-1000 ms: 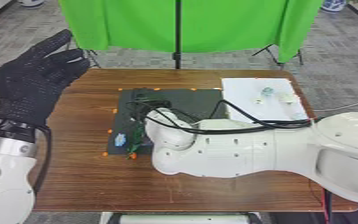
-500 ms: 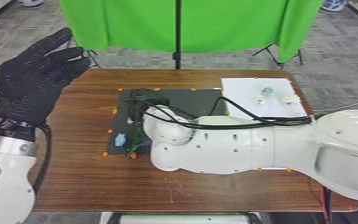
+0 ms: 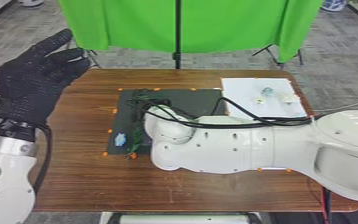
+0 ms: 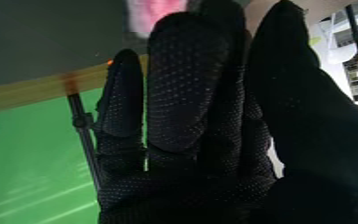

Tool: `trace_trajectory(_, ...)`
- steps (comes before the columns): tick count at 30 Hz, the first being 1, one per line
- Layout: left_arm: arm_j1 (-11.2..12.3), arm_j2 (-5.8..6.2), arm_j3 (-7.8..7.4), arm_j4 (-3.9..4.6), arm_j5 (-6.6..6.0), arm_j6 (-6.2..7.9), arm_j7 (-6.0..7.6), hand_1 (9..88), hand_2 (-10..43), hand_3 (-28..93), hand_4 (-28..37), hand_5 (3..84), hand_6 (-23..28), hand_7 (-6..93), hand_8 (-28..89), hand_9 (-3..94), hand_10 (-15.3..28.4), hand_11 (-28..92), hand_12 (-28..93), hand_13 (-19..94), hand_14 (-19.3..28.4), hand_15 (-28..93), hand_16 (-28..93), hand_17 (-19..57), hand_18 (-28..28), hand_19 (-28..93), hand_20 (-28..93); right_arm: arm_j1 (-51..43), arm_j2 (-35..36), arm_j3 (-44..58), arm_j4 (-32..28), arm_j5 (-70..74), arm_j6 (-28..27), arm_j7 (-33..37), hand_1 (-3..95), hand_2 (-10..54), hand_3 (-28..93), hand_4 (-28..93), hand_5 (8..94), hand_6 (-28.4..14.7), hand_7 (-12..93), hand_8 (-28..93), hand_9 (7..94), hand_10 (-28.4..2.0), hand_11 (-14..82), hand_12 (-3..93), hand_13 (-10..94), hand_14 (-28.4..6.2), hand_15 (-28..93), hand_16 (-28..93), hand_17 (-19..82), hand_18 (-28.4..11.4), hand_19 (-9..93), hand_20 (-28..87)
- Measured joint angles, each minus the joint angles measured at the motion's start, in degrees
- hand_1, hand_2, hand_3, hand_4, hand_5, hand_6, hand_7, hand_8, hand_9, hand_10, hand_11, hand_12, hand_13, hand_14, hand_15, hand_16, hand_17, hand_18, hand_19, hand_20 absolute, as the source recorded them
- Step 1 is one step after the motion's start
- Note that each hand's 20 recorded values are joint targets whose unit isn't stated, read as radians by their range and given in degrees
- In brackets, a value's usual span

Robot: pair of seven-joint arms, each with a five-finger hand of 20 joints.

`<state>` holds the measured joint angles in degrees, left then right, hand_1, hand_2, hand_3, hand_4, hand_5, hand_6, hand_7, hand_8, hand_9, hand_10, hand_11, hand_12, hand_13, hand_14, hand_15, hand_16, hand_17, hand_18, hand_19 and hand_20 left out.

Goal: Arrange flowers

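In the head view, the brown wooden counter carries everything, and the white right arm lies across it from the side. Compared with a second ago, that forearm has hardly moved, and the near edge of the white sheet is still hidden under it. The left robot hand has stayed raised beside the counter, released, its fingers loosely extended. The arm and black cables cover much of the dark mat and partly hide the right robot hand; the right wrist view shows that hand with fingers partly closed and thumb apart. Green stems run along the mat's left part, their upper end a dark tangle hard to separate from the glove. In the wrist view, a pink bloom, blurred and cut off by the edge, lies near the fingertips. On the mat is a blue oval patch; on the sheet, small pale pieces too tiny to name.
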<state>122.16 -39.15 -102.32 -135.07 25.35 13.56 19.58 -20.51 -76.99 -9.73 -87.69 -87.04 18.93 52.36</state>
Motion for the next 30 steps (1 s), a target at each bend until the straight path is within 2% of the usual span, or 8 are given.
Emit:
trace_trajectory(4, 0.0, 0.0, 0.0, 0.04, 0.0, 0.0, 0.01, 22.9, 7.1, 80, -23.2, 37.6, 10.3, 18.2, -11, 35.4, 21.2, 31, 11, 26, 28.4, 55, -10, -7.2, 25.5, 61, 15, 0.0, 0.0, 0.0, 0.0, 0.0, 0.0, 0.0, 51.4, -9.5, 60, -28, 65.8, 4.6, 17, -9, 82.7, -4.3, 9.6, 18.5, 83, -2.3, 57, 18, 34, -14.7, 91, 10)
trace_trajectory(7, 0.1, 0.0, 0.0, 0.04, -0.02, 0.0, 0.11, 23.0, 7.1, 80, -23.2, 37.7, 10.3, 18.2, -11, 35.4, 21.2, 31, 11, 26, 28.4, 55, -10, -7.2, 25.5, 61, 15, 0.1, 0.0, 0.0, 0.0, 0.0, 0.1, 0.3, 43.1, -9.5, 72, -28, 62.6, 1.4, 16, -13, 83.1, -8.6, 19.6, 15.2, 83, -3.1, 63, 19, 34, -16.8, 92, 12)
trace_trajectory(8, 0.1, 0.0, -0.01, 0.04, -0.03, 0.0, 0.17, 23.0, 7.1, 80, -23.2, 37.7, 10.3, 18.2, -11, 35.4, 21.2, 31, 11, 26, 28.4, 55, -10, -7.2, 25.5, 61, 15, 0.1, 0.0, -0.1, 0.0, -0.2, 0.2, 0.6, 41.5, -9.5, 74, -28, 62.0, 0.4, 15, -13, 83.9, -8.9, 22.2, 15.7, 83, -3.4, 64, 20, 35, -17.5, 93, 13)
trace_trajectory(14, 1.1, 0.0, -0.54, -0.02, -0.07, 0.06, 0.82, 23.0, 7.1, 80, -23.2, 37.6, 10.3, 18.2, -11, 35.5, 21.2, 31, 11, 26, 28.4, 55, -10, -7.2, 25.5, 61, 15, 0.4, 0.1, -0.5, 0.4, -1.1, 0.6, 4.2, 35.1, -9.3, 76, -28, 62.1, -2.4, 14, -12, 86.1, -10.7, 27.5, 17.1, 84, -4.2, 68, 20, 36, -20.1, 93, 16)
trace_trajectory(17, 1.4, 0.0, -0.61, -0.05, -0.08, 0.08, 1.03, 23.0, 7.1, 80, -23.2, 37.7, 10.3, 18.2, -11, 35.6, 21.2, 31, 11, 26, 28.4, 55, -10, -7.2, 25.5, 61, 15, 0.4, 0.3, -0.3, 0.6, -1.1, 0.2, 5.0, 31.5, -6.3, 75, -28, 63.1, -3.8, 13, -12, 87.2, -11.6, 29.9, 17.8, 83, -5.0, 70, 20, 36, -21.0, 93, 18)
trace_trajectory(30, 1.6, 0.01, -0.59, -0.11, -0.13, 0.2, 1.55, 23.0, 7.1, 80, -23.2, 37.8, 10.3, 18.5, -11, 35.6, 21.3, 31, 11, 26, 28.4, 55, -10, -7.2, 25.5, 61, 15, -1.2, 2.0, 3.2, 0.7, 1.7, -8.4, 4.3, 27.3, -0.7, 76, -26, 64.3, -2.7, 12, -12, 87.1, -12.6, 34.2, 19.1, 81, -7.7, 74, 20, 34, -22.6, 93, 19)
